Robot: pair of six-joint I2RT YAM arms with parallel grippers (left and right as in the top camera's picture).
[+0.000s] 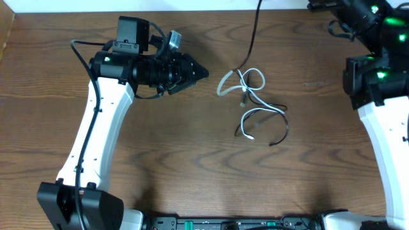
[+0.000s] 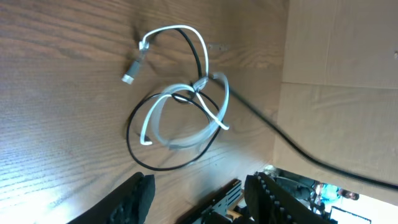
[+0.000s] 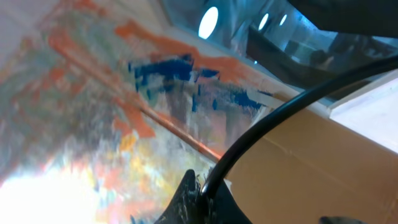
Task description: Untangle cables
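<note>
A white cable [image 1: 246, 85] hangs looped and knotted with a thin black cable [image 1: 282, 123] above the wooden table [image 1: 192, 160], right of centre. A second black cable [image 1: 252, 38] runs from the knot up past the table's far edge. My left gripper [image 1: 203, 72] points at the tangle from the left, a short way off. In the left wrist view it [image 2: 202, 208] stands open and empty, with the white cable [image 2: 205, 56] and the black loop [image 2: 132, 146] ahead. My right gripper [image 3: 202, 186] is shut on a black cable [image 3: 261, 127], raised off the table.
The right arm [image 1: 377, 108] stands at the table's right side. The left arm's base [image 1: 77, 204] sits at the front left. Brown cardboard [image 2: 342, 50] lies beyond the table's right edge.
</note>
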